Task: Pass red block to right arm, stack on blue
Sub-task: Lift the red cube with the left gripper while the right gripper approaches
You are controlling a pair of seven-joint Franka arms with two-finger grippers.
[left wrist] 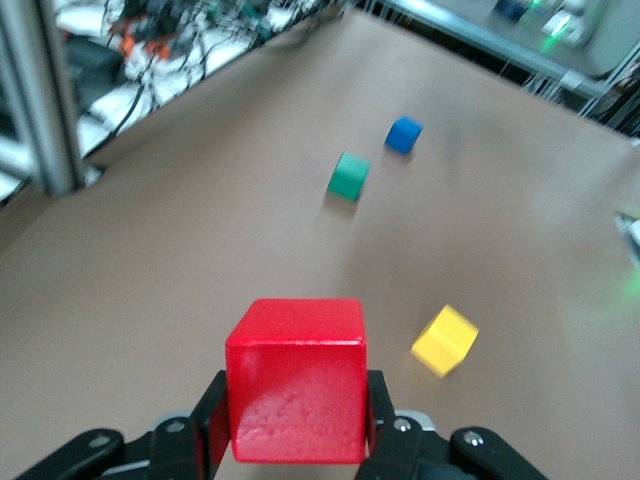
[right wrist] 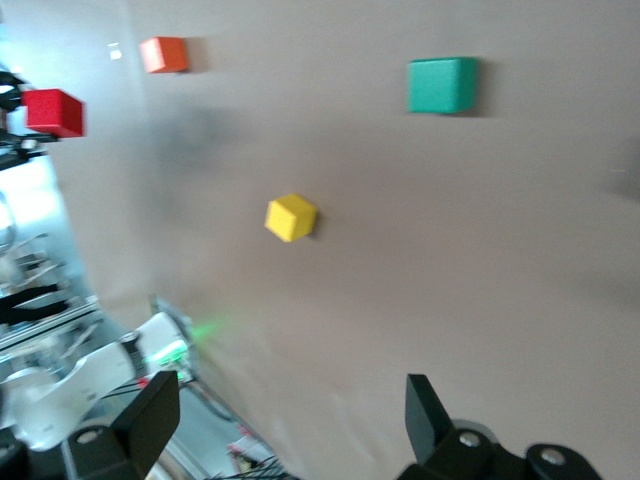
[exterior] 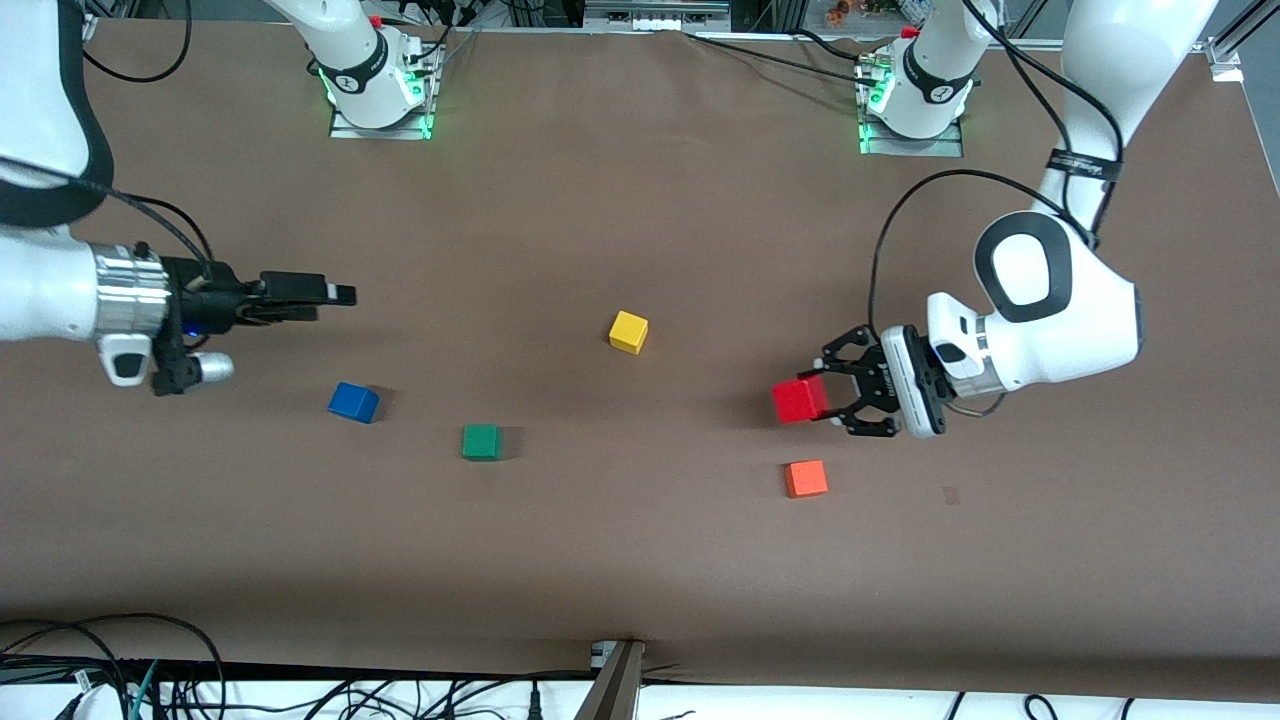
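My left gripper [exterior: 822, 398], a black open-link claw, is shut on the red block [exterior: 797, 400] and holds it above the table, near the orange cube. In the left wrist view the red block [left wrist: 296, 380] sits squarely between the pads of the left gripper [left wrist: 296, 425]. The blue cube [exterior: 353, 402] rests on the table toward the right arm's end and also shows in the left wrist view [left wrist: 404, 134]. My right gripper [exterior: 345, 295] is open and empty, up in the air above the table beside the blue cube. The right wrist view shows the right gripper [right wrist: 295, 415] wide open, with the red block [right wrist: 55, 112] far off.
A green cube [exterior: 481, 442] lies beside the blue cube, toward the table's middle. A yellow cube [exterior: 628, 331] sits mid-table. An orange cube [exterior: 805, 478] lies nearer the front camera than the red block. Both arm bases [exterior: 380, 90] stand along the table's top edge.
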